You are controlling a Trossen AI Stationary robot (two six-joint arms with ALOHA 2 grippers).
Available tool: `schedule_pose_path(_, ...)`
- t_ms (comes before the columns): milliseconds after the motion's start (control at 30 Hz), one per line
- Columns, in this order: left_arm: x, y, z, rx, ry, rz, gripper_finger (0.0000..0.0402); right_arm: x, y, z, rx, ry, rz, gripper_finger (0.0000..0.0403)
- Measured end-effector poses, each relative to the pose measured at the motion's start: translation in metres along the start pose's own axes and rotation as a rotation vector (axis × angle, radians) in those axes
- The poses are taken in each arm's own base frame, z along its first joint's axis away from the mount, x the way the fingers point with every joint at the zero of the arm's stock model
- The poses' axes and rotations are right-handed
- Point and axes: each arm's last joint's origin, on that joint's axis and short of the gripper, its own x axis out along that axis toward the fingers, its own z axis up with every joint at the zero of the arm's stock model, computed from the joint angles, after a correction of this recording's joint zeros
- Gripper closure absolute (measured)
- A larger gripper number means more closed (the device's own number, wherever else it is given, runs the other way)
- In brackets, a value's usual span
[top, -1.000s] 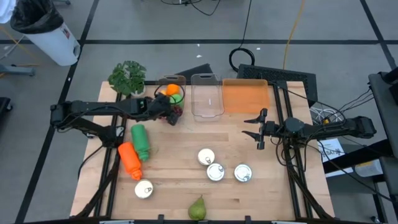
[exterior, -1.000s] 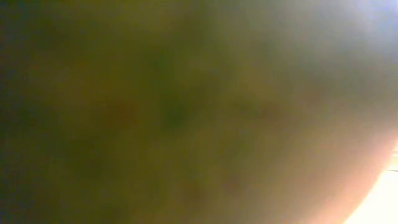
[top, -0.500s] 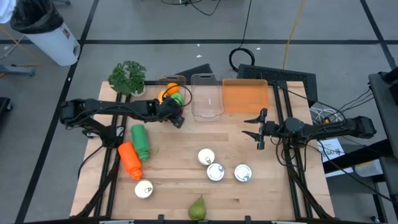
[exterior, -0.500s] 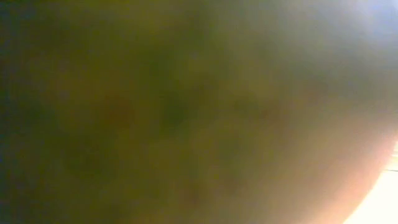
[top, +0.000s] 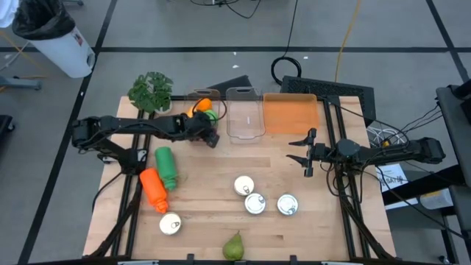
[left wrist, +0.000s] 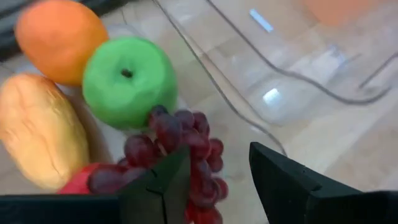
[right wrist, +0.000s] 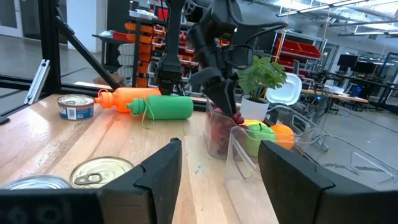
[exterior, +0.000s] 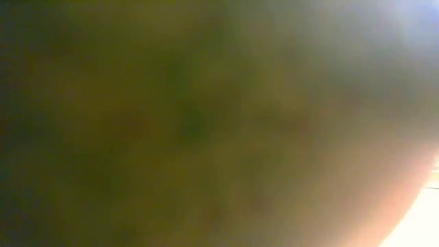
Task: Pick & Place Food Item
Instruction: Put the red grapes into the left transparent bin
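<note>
A clear tub [top: 202, 105] at the table's far side holds an orange [left wrist: 61, 38], a green apple [left wrist: 129, 81], a yellow fruit [left wrist: 40, 130] and a bunch of dark red grapes [left wrist: 183, 146]. My left gripper [top: 211, 138] hangs over the tub's near right corner, open, pointing down, with the grapes between and below its fingers. In the right wrist view it shows above the tub [right wrist: 219, 134]. My right gripper [top: 305, 156] waits open over the table's right part. The low view is only a blur. My left gripper stands over the grapes from above. The bunch's near edge [left wrist: 198, 168] runs behind one finger [left wrist: 168, 186], and bare wood shows between the grapes and the other finger. Whether a finger touches the grapes, I cannot tell.
A second clear tub [top: 245, 114] and an orange tray [top: 289, 114] stand right of the fruit tub, a potted plant [top: 151, 90] to its left. A green bottle [top: 166, 168] and an orange bottle [top: 153, 189] lie at the left. Several cans [top: 255, 203] and a pear [top: 234, 246] sit near the front.
My left arm has shifted only slightly toward the table's right, its gripper staying by the fruit tub's near right corner. The grapes, which showed beside the fingertips a second ago, are now under the gripper in the high view.
</note>
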Motion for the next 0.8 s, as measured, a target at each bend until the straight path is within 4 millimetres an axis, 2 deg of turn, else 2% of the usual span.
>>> schedule_pose_path(433, 0.016, 0.000, -0.010, -0.063, 0.143, -0.023, 0.0227, 0.000, 0.000, 0.000, 0.000, 0.000, 0.000, 0.0204)
schedule_pose_path(600, 0.015, 0.000, -0.010, -0.050, 0.148, -0.028, 0.0227, 0.000, 0.000, 0.000, 0.000, 0.000, 0.000, 0.0204)
schedule_pose_path(800, 0.001, 0.003, -0.007, 0.031, 0.115, -0.041, 0.0227, 0.000, 0.000, 0.000, 0.000, 0.000, 0.000, 0.0204)
